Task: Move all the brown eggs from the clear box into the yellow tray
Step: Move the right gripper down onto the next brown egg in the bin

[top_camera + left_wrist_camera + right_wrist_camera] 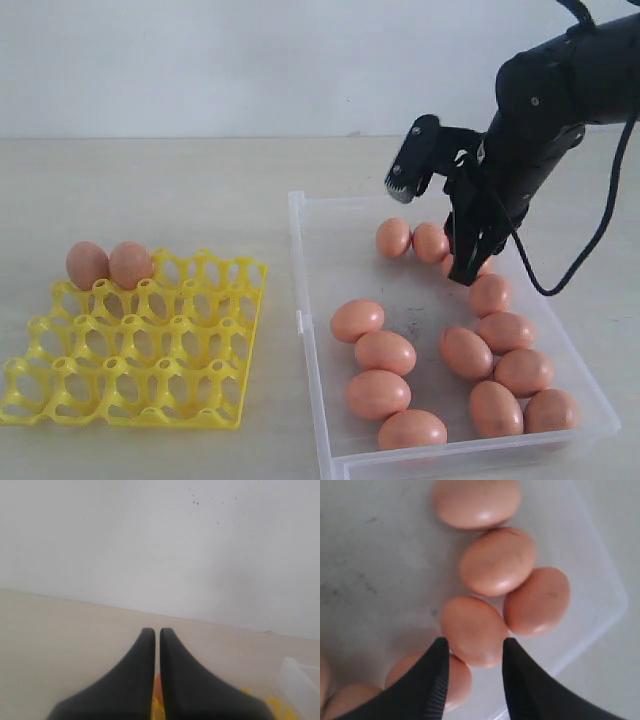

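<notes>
Right gripper: jaws about a third apart, nothing held. The tips point down into the clear box, toward its far end in the exterior view.

Target egg: it lies on the box floor just beneath the gripper, between the two fingertips. Its long axis runs aslant to the line joining the tips, neither along it nor square to it. The egg looks about as wide as the present gap. Judgement: the jaws need more opening before descent, or the tips will land on the shell.

Neighbours crowd it:
- One egg is touching it, or nearly so.
- Another sits just beyond.
- A third lies partly under one finger.

Left gripper: shut to a hairline slit, nothing between the jaws. It is not in the exterior view, and its camera catches slivers of yellow below, so it is probably near the tray. The right arm is plainly the nearer one to the box.

Brown eggs: two sit side by side in the far row of the yellow tray. The rest lie loose in the box. Both containers stand on the tabletop.

Writing: no brand, label or lettering can be read. The only marks are dark scuff marks on the box floor and dark specks on the wall.
</notes>
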Motion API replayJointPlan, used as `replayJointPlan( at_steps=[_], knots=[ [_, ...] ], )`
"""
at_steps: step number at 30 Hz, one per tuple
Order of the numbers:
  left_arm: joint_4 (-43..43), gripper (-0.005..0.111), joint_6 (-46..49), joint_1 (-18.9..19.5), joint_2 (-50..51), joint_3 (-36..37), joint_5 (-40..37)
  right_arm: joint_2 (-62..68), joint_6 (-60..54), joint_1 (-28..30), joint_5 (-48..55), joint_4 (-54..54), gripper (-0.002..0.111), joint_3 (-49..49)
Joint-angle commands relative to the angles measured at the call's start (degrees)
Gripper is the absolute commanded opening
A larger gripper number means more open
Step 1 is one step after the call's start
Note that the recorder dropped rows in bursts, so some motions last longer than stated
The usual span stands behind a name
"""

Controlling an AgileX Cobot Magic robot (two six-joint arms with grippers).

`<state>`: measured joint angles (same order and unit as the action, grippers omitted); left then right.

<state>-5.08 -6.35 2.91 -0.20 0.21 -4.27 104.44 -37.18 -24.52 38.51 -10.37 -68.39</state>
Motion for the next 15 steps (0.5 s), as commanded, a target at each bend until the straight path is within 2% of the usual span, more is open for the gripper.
replayJointPlan(
  at_steps=[1, 15],
  knots=[
    [-0.04, 0.004, -0.07, -0.33, 0.2, -0.21, 0.29, -0.57, -13.25, -1.33, 2.01, 1.01, 0.032, -0.32],
    [-0.04, 0.004, -0.07, -0.33, 0.2, -0.21, 0.29, 4.82, -14.57, -1.2, -0.13, -0.47, 0.032, -0.32]
  ],
)
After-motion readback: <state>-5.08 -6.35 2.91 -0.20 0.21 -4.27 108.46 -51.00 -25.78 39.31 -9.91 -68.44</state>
